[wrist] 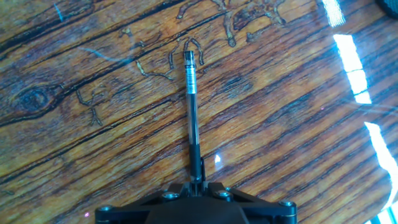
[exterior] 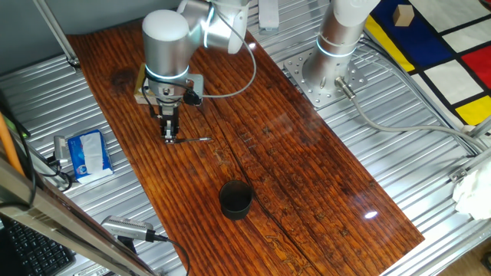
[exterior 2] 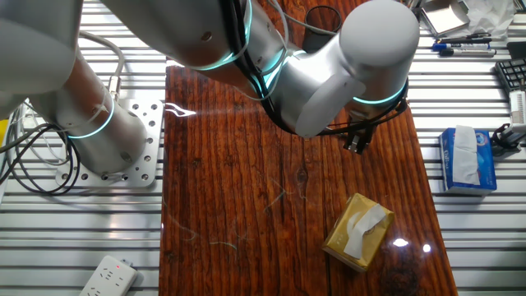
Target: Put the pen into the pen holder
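The pen (wrist: 192, 106) is a thin dark stick lying flat along the wooden table (exterior: 307, 161), pointing away from my hand. My gripper (wrist: 198, 182) is shut on its near end, the two jaws pressed together around it at the bottom of the hand view. In one fixed view the gripper (exterior: 170, 139) reaches down to the table, and the pen (exterior: 198, 139) sticks out to its right. The pen holder (exterior: 235, 198), a short black cup, stands upright well in front of the gripper, apart from it. The other fixed view shows the gripper's fingers below the arm.
A yellowish tissue box (exterior 2: 357, 232) sits on the wood beside the arm. A blue tissue pack (exterior: 88, 153) and a silver tool with a cable (exterior: 126, 228) lie off the table's left side. The robot base (exterior: 326, 73) stands at the back right.
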`<state>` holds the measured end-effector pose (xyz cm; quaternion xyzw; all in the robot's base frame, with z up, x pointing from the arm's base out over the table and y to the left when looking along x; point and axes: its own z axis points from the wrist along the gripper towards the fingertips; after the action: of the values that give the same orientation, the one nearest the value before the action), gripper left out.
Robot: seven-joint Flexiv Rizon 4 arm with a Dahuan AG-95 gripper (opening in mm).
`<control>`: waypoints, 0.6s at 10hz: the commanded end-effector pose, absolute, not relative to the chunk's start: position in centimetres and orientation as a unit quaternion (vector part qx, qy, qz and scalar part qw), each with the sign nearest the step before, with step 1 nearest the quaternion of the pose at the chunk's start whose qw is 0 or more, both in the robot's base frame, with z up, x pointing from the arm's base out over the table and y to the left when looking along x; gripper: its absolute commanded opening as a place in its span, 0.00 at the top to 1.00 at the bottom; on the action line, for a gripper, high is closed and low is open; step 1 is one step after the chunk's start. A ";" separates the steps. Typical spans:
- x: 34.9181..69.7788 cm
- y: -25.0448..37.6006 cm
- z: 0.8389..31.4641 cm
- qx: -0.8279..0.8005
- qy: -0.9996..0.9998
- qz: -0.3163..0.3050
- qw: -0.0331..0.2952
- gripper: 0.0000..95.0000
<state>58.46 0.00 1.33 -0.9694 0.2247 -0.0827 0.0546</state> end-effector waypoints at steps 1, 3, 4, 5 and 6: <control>58.5 0.0 1.3 -0.970 0.223 -0.081 0.054 1.00; 58.4 0.1 1.6 -0.970 0.225 -0.079 0.055 1.00; 58.3 0.2 1.8 -0.969 0.229 -0.075 0.055 1.00; 58.3 0.2 2.0 -0.968 0.233 -0.074 0.056 1.00; 58.2 0.3 2.3 -0.967 0.239 -0.075 0.056 1.00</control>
<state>58.22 0.38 2.35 -0.9659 0.2414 -0.0739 0.0567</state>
